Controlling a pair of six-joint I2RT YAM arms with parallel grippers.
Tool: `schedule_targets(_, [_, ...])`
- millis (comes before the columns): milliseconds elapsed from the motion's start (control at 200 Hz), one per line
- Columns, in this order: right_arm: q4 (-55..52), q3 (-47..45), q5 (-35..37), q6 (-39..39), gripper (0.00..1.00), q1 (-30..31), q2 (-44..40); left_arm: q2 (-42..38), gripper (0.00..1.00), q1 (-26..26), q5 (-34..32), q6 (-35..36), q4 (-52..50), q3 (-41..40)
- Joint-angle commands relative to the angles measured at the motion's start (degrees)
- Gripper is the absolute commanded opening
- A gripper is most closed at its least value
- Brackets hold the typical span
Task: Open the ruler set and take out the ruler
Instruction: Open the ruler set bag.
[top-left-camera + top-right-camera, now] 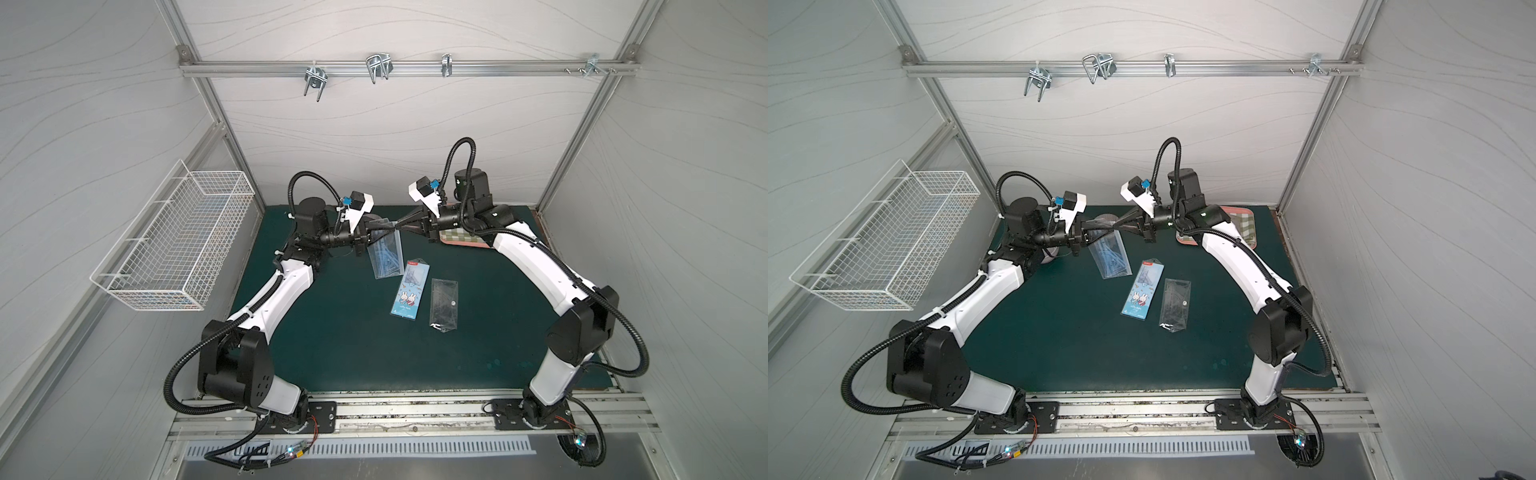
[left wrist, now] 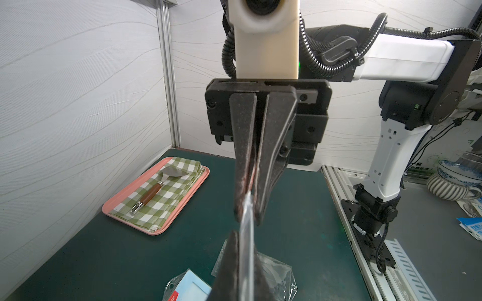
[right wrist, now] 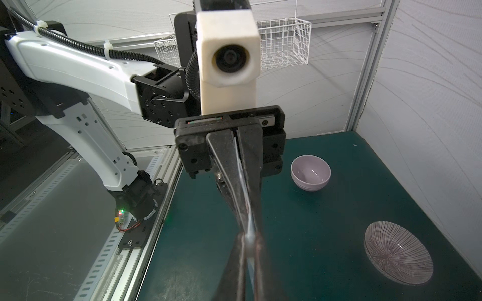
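The ruler set (image 1: 386,255) is a clear pouch with bluish rulers showing through it. It hangs above the green mat at the back centre, its lower end well above the mat, in both top views (image 1: 1108,255). My left gripper (image 1: 392,225) is shut on its top edge from the left. My right gripper (image 1: 401,225) meets it tip to tip from the right, shut on the same edge. In the left wrist view the thin plastic edge (image 2: 247,234) runs from my left gripper (image 2: 245,250) into the right gripper (image 2: 249,216). The right wrist view shows my right gripper (image 3: 249,237) pinching the sheet (image 3: 243,187).
A blue rabbit card (image 1: 409,289) and another clear pouch (image 1: 444,305) lie mid-mat. A pink tray (image 2: 122,200) with checked cloth and a spatula sits back right. A lilac bowl (image 3: 310,172) and a striped plate (image 3: 397,252) sit back left. A wire basket (image 1: 178,241) hangs on the left wall.
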Motion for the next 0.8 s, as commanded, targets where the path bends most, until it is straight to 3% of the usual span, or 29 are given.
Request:
schedule_targets(0, [-0.71, 1.2, -1.87, -0.56, 0.02, 0.45, 0.94, -1.63, 0.0, 0.01, -0.54, -0.54, 4.85, 0.17])
schedule_targets(795, [-1.68, 0.45, -1.03, -1.63, 0.01, 0.4, 0.61, -2.9, 0.0, 0.03, -0.55, -2.71, 9.96, -0.1])
